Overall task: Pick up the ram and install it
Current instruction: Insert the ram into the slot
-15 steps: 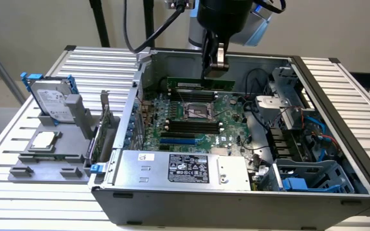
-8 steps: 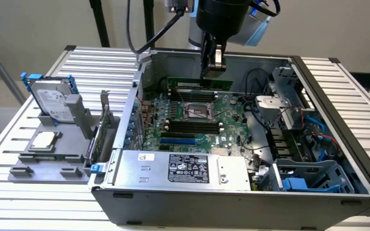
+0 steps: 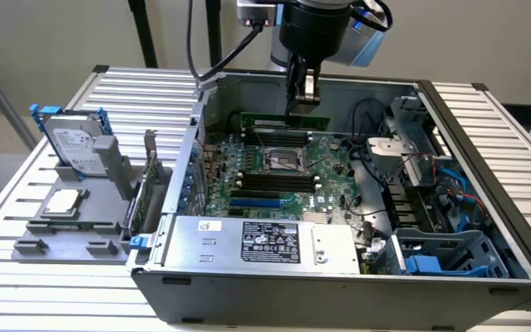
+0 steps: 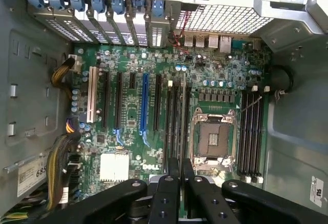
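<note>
Since the computer case [image 3: 339, 304] lies on its side with the panel off on the slatted surface [image 3: 514, 138], its motherboard [image 3: 325, 166] faces up for reach from above.

Power supply [image 3: 265, 242]: white label, print unreadable to me.

End effector [image 3: 303, 102]: hangs over the far memory slots, fingers pinched together on the ram [image 3: 270, 121]. The ram stands on edge along the slots, I judge for seating.

Writing: DELL mark [image 4: 153, 167] on the board; "685" on a side sticker [image 4: 32, 175].
</note>
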You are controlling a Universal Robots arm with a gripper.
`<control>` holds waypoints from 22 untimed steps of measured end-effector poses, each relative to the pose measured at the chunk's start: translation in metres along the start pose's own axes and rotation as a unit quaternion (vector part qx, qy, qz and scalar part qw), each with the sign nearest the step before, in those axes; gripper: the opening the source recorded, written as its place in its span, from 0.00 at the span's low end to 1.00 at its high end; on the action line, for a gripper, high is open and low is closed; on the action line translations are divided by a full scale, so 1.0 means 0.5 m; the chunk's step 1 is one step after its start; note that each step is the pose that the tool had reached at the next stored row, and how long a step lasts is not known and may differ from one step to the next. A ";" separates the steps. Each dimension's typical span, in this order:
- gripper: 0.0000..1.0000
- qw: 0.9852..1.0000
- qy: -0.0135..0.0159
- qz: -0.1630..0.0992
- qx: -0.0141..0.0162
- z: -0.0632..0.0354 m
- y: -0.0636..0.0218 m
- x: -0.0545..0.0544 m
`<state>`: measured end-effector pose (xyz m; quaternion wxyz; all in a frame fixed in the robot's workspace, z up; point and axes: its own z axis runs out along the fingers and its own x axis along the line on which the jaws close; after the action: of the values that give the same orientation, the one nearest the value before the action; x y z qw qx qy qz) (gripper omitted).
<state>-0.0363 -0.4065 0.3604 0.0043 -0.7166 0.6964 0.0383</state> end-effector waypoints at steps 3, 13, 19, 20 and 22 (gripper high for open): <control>0.14 1.000 0.001 0.000 0.000 0.011 -0.001 -0.004; 0.14 1.000 0.002 0.004 0.000 0.047 -0.003 -0.002; 0.14 1.000 0.003 0.007 0.000 0.069 -0.006 0.000; 0.14 1.000 0.004 0.007 0.000 0.072 -0.006 0.000; 0.14 1.000 0.005 0.007 0.000 0.079 -0.007 0.000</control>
<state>-0.0348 -0.4041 0.3207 0.0006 -0.7118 0.7016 0.0344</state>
